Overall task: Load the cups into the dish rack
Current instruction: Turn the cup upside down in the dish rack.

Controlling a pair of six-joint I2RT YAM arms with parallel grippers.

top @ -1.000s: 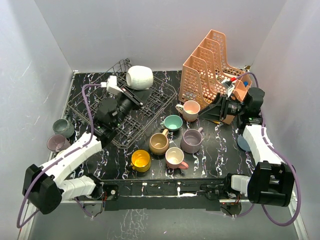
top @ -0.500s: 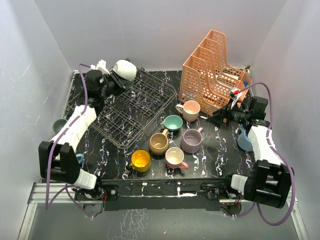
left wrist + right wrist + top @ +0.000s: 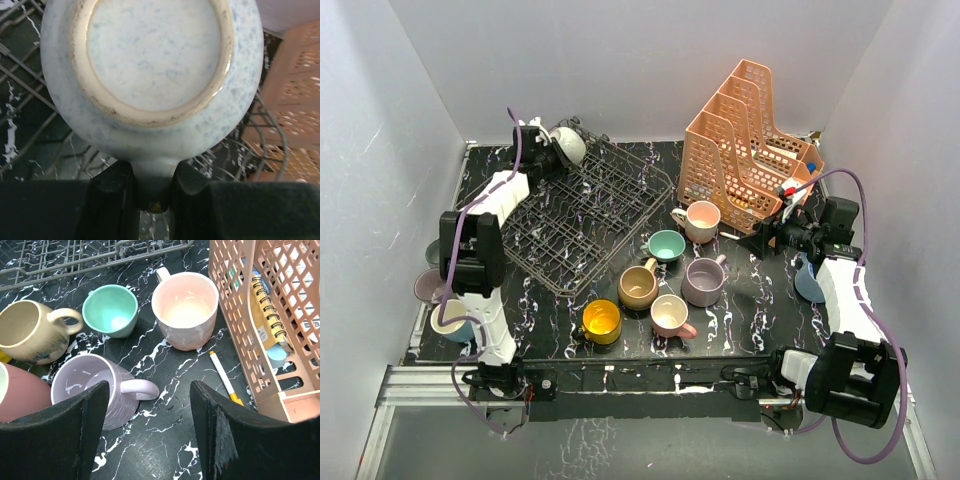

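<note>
Held only by its handle in the left fingers point(image 3: 107, 197), the pale cup point(image 3: 150, 75) may slip above the dish rack point(image 3: 590, 220); the right fingers point(image 3: 60, 435) stand open, empty.

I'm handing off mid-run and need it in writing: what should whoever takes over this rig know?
Left gripper: shut on the pale speckled cup's handle, at the dish rack's far left corner.
Right gripper: open, empty, above cups beside the orange organizer.
Done: no cup seated in the rack that I can see.
To do: the held cup, six cups mid-table, three cups at the left edge, a blue cup at the right.
</note>
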